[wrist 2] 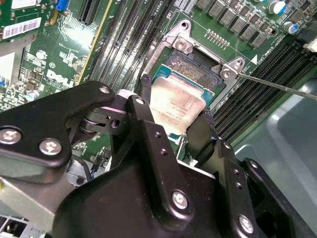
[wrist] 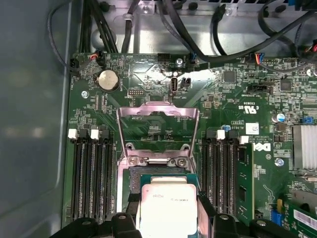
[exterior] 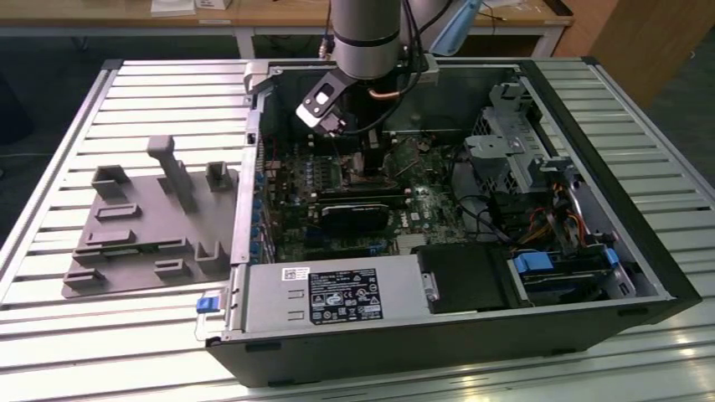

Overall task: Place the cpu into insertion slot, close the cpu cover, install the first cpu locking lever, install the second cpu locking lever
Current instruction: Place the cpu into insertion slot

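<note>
Just over the insertion slot (wrist 2: 192, 69), the claw (wrist 2: 174, 105) gripped the cpu (wrist 2: 177, 99) by two opposite edges, its black fingers (wrist 2: 143, 99) parted only as wide as the chip. Beyond the slot, the cpu cover (wrist: 148, 106) stood raised open against the green board (wrist: 223, 101).

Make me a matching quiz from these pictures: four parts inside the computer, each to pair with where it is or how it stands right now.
Things:
1. cpu
2. cpu cover
3. insertion slot
4. round silver battery

States:
A. swung open, off the slot
B. clamped in the gripper
C. set in the green board, apart from the slot
D. partly uncovered, under the held chip

Pairs: 1-B, 2-A, 3-D, 4-C
</note>
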Available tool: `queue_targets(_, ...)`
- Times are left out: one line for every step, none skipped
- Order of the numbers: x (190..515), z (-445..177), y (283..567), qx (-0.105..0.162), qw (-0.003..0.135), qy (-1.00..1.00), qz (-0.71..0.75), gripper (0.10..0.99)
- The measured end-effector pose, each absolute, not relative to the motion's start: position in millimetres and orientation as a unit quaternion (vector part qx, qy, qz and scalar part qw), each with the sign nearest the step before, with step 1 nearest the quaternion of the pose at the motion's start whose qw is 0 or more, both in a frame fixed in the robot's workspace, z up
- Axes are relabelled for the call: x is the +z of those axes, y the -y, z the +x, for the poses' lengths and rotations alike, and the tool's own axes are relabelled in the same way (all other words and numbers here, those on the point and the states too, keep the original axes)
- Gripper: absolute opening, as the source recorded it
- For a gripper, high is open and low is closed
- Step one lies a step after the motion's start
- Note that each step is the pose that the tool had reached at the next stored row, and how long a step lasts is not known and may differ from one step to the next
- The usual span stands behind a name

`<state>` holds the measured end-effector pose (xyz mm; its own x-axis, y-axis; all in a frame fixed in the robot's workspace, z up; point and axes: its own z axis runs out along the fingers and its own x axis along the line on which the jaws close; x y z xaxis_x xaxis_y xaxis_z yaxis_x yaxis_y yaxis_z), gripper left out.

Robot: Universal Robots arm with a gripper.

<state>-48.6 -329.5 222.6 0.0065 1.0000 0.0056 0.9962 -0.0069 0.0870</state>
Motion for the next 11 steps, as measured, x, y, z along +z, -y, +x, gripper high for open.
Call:
queue_targets(221.5, -48.7, 329.4, 0.033, 0.029, -0.704, 0.709, 0.537)
queue_targets(220.5, -48.9, 329.2, 0.033, 0.029, -0.704, 0.709, 0.537)
queue_targets(219.5, -49.0, 329.0, 0.033, 0.029, -0.704, 0.709, 0.537)
queue_targets(218.5, -49.1, 328.8, 0.033, 0.029, -0.704, 0.709, 0.537)
queue_targets(217.7, -49.2, 328.2, 0.033, 0.029, -0.704, 0.709, 0.537)
queue_targets(217.2, -49.3, 327.7, 0.033, 0.029, -0.704, 0.709, 0.537)
queue_targets(216.6, -49.3, 327.2, 0.033, 0.029, -0.704, 0.709, 0.537)
queue_targets(216.1, -49.3, 326.8, 0.033, 0.029, -0.704, 0.709, 0.537)
queue_targets(215.5, -49.3, 326.5, 0.033, 0.029, -0.704, 0.709, 0.537)
queue_targets(214.7, -49.3, 326.3, 0.033, 0.029, -0.704, 0.709, 0.537)
queue_targets(213.9, -49.4, 326.1, 0.033, 0.029, -0.704, 0.709, 0.537)
